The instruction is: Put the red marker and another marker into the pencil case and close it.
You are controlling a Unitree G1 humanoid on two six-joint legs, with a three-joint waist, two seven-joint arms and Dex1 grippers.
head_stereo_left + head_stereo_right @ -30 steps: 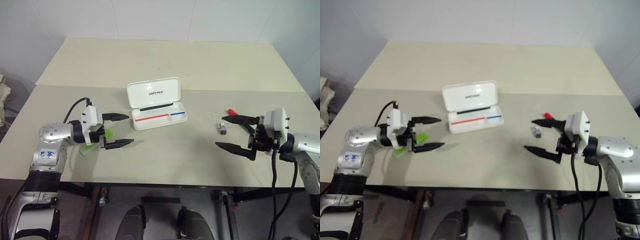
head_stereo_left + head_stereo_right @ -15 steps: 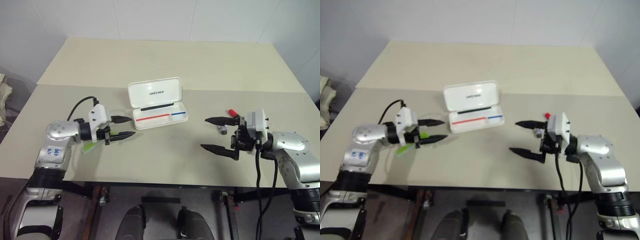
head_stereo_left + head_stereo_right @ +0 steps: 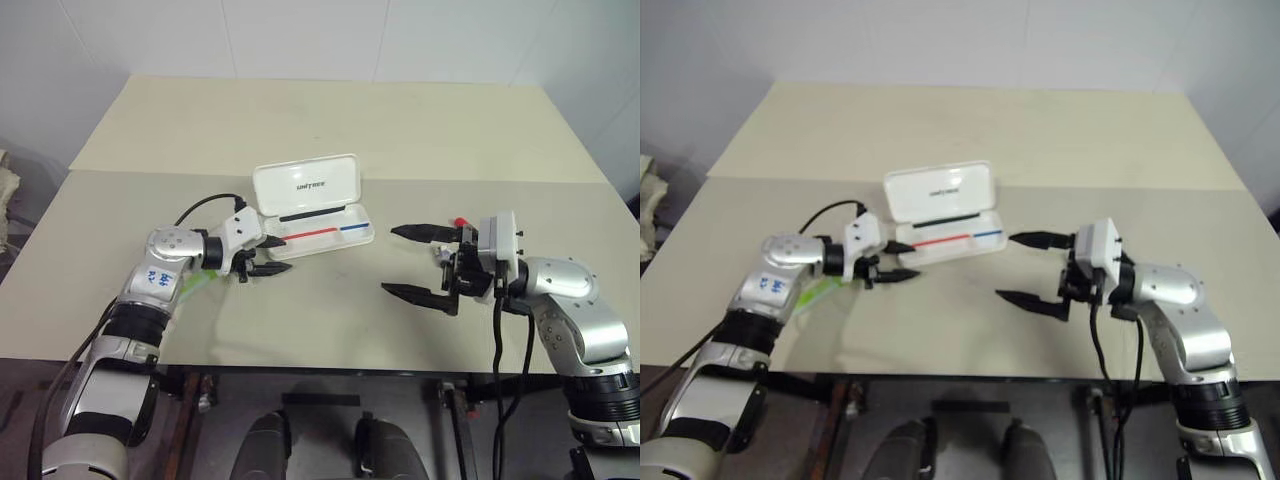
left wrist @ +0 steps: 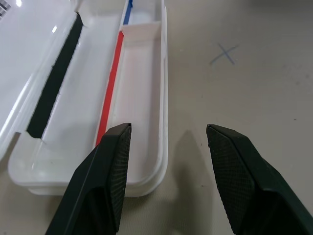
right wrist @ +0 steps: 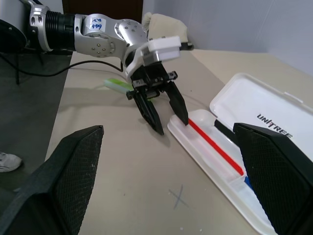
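The case (image 3: 312,209) lies open in the middle of the table (image 3: 330,120), a flat white hard-plastic box with rounded corners, its lid raised at the far side and its tray toward the robot. The left wrist view shows the tray's inside closely: a red stripe and a blue stripe in line along the floor, a low white divider wall, and a black strip along the hinge side; nothing lies in the tray. The right wrist view reads the dark "UNITREE" lettering on the lid. The left gripper (image 3: 272,255) hangs at the tray's left end with its two black fingers partly spread and holding nothing, one finger over the tray's corner and one over bare table just beside it. One green marker (image 5: 119,84), short with a translucent lime body, lies on the table behind the left gripper, under the left forearm; the head views show it as a green streak there. The red marker's (image 3: 461,220) red tip peeks out beyond the right gripper, near a small grey object (image 3: 441,254) that is too small to identify. The right gripper (image 3: 410,262) hovers well to the right of the case, pointing toward it, its two textured black fingers spread wide and empty. A faint pencilled cross (image 4: 224,53) marks the matte beige tabletop near the case.
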